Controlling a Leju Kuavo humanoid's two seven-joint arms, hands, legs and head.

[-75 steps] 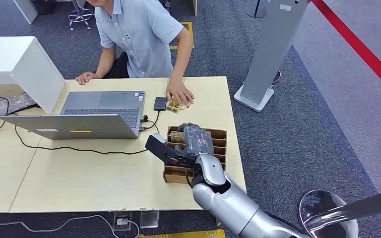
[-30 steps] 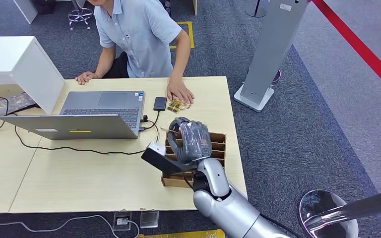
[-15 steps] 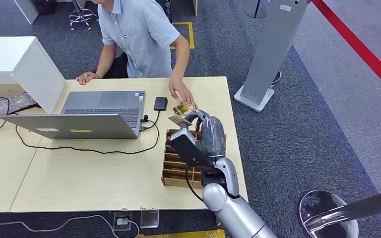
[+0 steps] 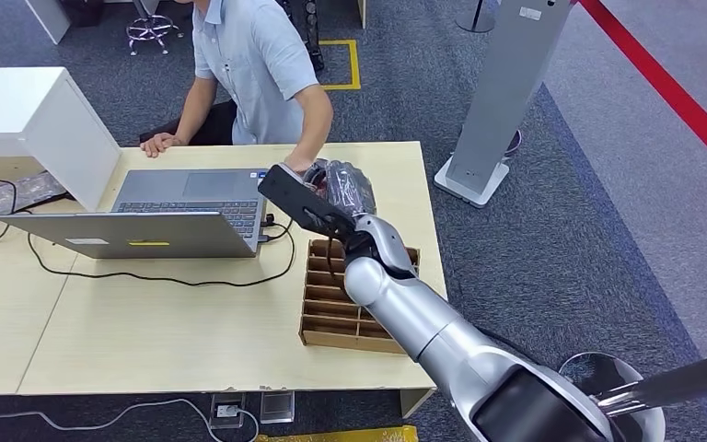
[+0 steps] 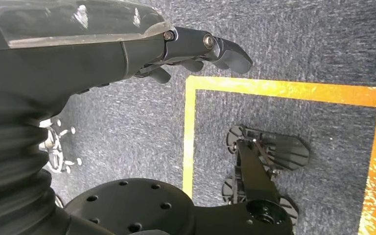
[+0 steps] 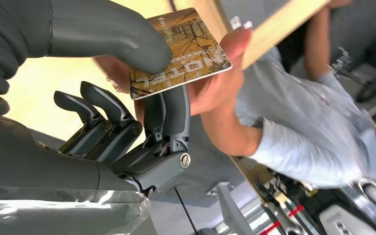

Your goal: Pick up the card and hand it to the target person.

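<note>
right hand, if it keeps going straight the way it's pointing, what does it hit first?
Most likely the person's hand. The right hand pinches the card and reaches toward the person; in the right wrist view the person's hand is already at the card's far edge, apparently touching it. Depth in the head view is unclear.

Right hand (image 4: 341, 187) near person's arm (image 4: 308, 138)

A pale wooden surface (image 4: 175, 322) is seen. An open laptop (image 4: 161, 216) is placed left of the right hand (image 4: 331, 198); a brown divided organiser (image 4: 341, 299) lies just below it. A black cable (image 4: 147, 276) is laid across.
</note>
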